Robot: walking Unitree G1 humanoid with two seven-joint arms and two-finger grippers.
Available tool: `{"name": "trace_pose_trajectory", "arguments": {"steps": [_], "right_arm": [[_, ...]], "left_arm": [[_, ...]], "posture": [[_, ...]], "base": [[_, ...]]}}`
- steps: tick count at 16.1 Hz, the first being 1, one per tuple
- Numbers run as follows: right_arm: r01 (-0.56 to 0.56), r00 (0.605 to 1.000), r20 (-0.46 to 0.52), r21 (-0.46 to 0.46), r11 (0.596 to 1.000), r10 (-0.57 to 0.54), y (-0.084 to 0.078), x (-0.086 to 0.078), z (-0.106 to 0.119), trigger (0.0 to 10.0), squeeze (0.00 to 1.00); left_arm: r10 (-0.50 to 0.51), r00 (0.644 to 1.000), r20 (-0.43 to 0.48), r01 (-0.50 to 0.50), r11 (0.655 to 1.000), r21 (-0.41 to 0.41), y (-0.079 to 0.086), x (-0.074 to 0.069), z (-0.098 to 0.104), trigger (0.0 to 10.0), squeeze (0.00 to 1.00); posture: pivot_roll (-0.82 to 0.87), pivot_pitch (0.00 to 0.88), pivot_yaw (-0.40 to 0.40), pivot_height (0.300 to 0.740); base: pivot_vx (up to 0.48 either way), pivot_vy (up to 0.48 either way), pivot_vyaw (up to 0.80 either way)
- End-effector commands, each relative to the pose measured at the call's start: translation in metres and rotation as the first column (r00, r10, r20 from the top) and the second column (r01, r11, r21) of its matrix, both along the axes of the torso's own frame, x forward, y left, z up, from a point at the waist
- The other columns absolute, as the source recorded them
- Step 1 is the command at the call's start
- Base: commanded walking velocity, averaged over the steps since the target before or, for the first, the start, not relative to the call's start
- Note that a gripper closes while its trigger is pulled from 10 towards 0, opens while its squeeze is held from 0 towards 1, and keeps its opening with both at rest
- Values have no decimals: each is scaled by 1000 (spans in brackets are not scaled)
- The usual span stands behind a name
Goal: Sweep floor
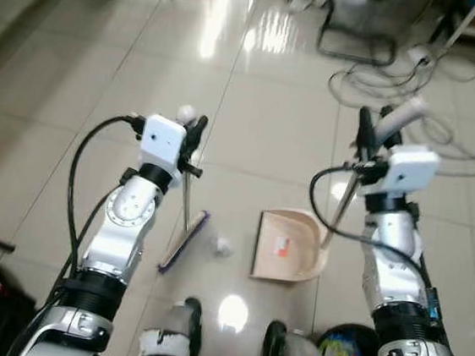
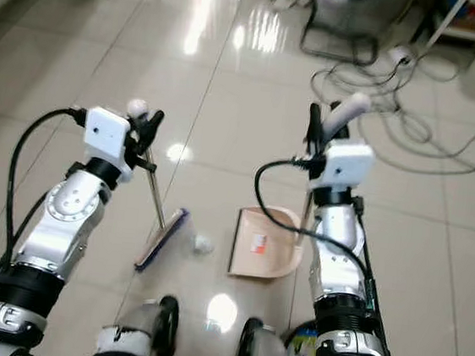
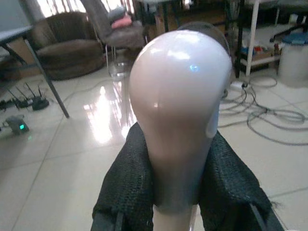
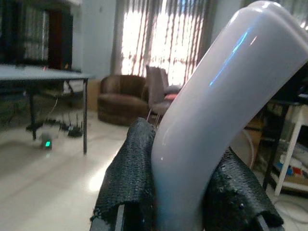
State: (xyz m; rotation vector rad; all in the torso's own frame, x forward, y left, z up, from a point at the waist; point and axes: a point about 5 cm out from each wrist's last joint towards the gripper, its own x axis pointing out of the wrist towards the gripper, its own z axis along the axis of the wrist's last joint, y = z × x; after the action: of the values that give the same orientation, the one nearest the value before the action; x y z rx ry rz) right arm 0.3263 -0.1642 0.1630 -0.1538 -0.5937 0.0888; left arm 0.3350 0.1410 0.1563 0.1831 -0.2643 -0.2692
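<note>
- The left gripper point(image 1: 193, 136) has its jaws closed on the rounded pale knob of the broom point(image 1: 185, 228), whose thin metal pole slants down to a flat purple-edged head on the glossy tiled floor point(image 1: 252, 120).
- The right gripper point(image 1: 366, 132) clamps the curved white handle of the beige dustpan point(image 1: 286, 244), resting open-mouthed beside the broom head.
- A crumpled white scrap point(image 1: 222, 246) lies between them.
</note>
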Motion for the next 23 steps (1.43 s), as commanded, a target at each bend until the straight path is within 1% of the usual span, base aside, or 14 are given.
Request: {"name": "trace_pose_trajectory", "arguments": {"steps": [1, 4, 6, 8, 9, 10, 12, 14, 17, 18, 19, 20, 21, 23], "right_arm": [[-11, 1000, 26, -35, 999, 12, 6, -1, -1, 10000, 0], [-2, 1000, 16, -38, 999, 3, 17, 4, -8, 10000, 0], [-7, 1000, 28, -32, 999, 7, 26, 3, -12, 10000, 0], [-23, 999, 34, -27, 999, 24, 39, 0, -15, 10000, 0], [-44, 998, 34, -32, 999, 45, 47, -3, -18, 10000, 0], [-61, 998, 26, -36, 997, 62, 55, -6, -24, 10000, 0], [-66, 998, 20, -39, 997, 67, 58, -7, -26, 10000, 0], [-73, 997, 15, -47, 996, 74, 61, -8, -29, 10000, 0], [-76, 997, 13, -51, 996, 76, 64, -9, -31, 10000, 0], [-69, 997, 12, -52, 996, 70, 64, -10, -33, 10000, 0], [-67, 998, 11, -53, 996, 67, 64, -10, -33, 10000, 0], [-65, 998, 10, -53, 996, 66, 63, -11, -34, 10000, 0], [-63, 998, 9, -52, 997, 64, 63, -12, -35, 10000, 0], [-66, 998, 6, -43, 997, 66, 64, -11, -35, 10000, 0]], "left_arm": [[-5, 1000, 10, 4, 1000, 15, -1, -1, 0, 10000, 0], [33, 999, 21, -34, 999, 13, -6, 8, 3, 10000, 0], [33, 999, 21, -33, 999, 0, -8, 6, 1, 10000, 0], [37, 999, 19, -37, 999, 1, -7, 3, -2, 10000, 0], [49, 999, 19, -49, 999, -9, -7, 4, -2, 10000, 0], [60, 998, 25, -60, 998, -21, -10, 9, 0, 10000, 0], [64, 997, 32, -64, 998, -26, -13, 13, 4, 10000, 0], [94, 995, 43, -92, 995, -46, -16, 26, 14, 10000, 0], [130, 990, 59, -128, 991, -42, -19, 40, 28, 10000, 0], [139, 987, 78, -136, 989, -53, -26, 48, 39, 10000, 0], [135, 987, 85, -130, 990, -59, -29, 50, 42, 10000, 0], [116, 989, 89, -109, 991, -77, -37, 51, 46, 10000, 0], [59, 994, 93, -48, 991, -121, -54, 50, 49, 10000, 0], [-6, 995, 98, 22, 985, -169, -69, 47, 52, 10000, 0]], "posture": [[291, 420, 50, 740], [342, 484, 66, 740], [350, 470, 78, 740], [341, 457, 88, 740], [340, 455, 89, 740], [347, 459, 86, 740], [355, 465, 91, 740], [357, 475, 89, 740], [351, 468, 100, 740], [344, 460, 101, 740], [344, 460, 101, 740], [340, 455, 100, 740], [334, 447, 93, 740], [329, 444, 86, 740]], "base": [[0, 0, 0], [0, 0, 0], [0, 0, 0], [0, 0, 0], [0, 0, 0], [0, 0, 0], [0, 0, 0], [0, 0, 0], [0, 0, 0], [0, 0, 0], [0, 0, 0], [0, 0, 0], [0, 0, 0], [0, 0, 0]]}}
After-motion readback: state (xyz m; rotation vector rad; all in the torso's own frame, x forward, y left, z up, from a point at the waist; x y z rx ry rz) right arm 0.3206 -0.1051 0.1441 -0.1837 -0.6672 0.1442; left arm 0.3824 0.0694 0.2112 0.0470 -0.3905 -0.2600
